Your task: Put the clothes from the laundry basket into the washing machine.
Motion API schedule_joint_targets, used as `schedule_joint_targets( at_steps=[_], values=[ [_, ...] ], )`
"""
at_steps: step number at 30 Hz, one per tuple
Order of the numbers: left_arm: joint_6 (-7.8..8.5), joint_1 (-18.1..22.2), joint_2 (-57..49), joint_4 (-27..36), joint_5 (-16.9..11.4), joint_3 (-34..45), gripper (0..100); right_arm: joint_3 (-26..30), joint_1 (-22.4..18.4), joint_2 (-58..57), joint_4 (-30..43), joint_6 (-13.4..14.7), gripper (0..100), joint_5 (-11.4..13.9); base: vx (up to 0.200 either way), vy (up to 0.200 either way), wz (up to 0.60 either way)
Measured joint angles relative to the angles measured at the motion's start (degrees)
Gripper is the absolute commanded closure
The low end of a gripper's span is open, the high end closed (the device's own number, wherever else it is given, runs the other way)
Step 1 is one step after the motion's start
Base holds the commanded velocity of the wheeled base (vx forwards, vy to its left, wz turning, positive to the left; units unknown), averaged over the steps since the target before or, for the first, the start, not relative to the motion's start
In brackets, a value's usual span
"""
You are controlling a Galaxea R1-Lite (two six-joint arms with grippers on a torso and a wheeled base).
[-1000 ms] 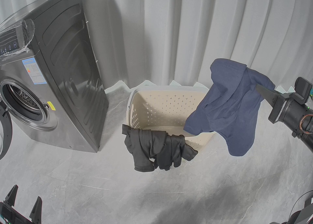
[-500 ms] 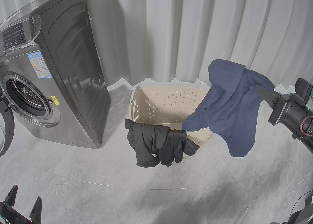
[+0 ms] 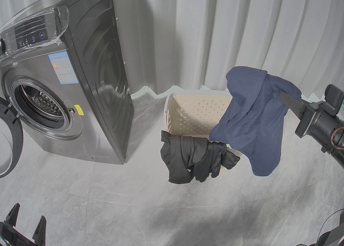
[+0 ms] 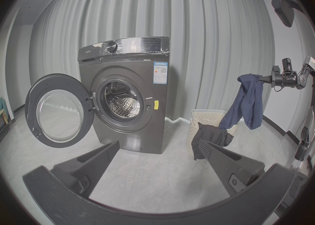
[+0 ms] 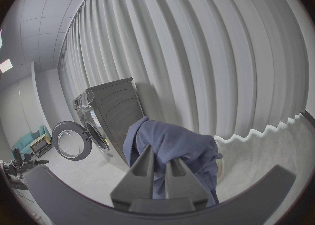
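Navy-blue garment (image 3: 256, 121) hangs clear of the floor at three o'clock in the head view. The right gripper (image 3: 283, 97) pinches it near its top, fingers pressed together on the cloth. Its lower folds overlap the right end of the cream laundry basket (image 3: 179, 114), but I cannot tell whether they touch. A dark grey garment (image 3: 193, 157) lies draped over the basket's near rim at five o'clock. The washing machine (image 3: 89, 78) stands at nine o'clock with its door (image 3: 7, 142) swung wide and its drum (image 3: 43, 105) exposed. The left gripper (image 3: 28, 212) sits low at seven o'clock, fingers spread and holding nothing.

The step in hand looks like the carry from basket to machine. The next move probably calls for bringing the held garment across toward nine o'clock, keeping the trailing hem free of the basket rim, then pushing it past the drum's lip before letting go.
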Motion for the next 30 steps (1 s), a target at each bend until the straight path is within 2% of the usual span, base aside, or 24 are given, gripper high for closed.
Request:
schedule_joint_targets(
  at_steps=[6, 30],
  values=[
    [0.00, 0.00, 0.00, 0.02, 0.00, 0.00, 0, -1.30, 0.49, 0.17, -3.45, 0.09, 100, 1.27, 0.000, 0.200, 0.00],
    [0.00, 0.02, 0.00, 0.00, 0.01, 0.00, 0, -3.97, 1.65, 0.30, -6.55, 0.24, 100, 2.24, 0.000, 0.200, 0.00]
  ],
)
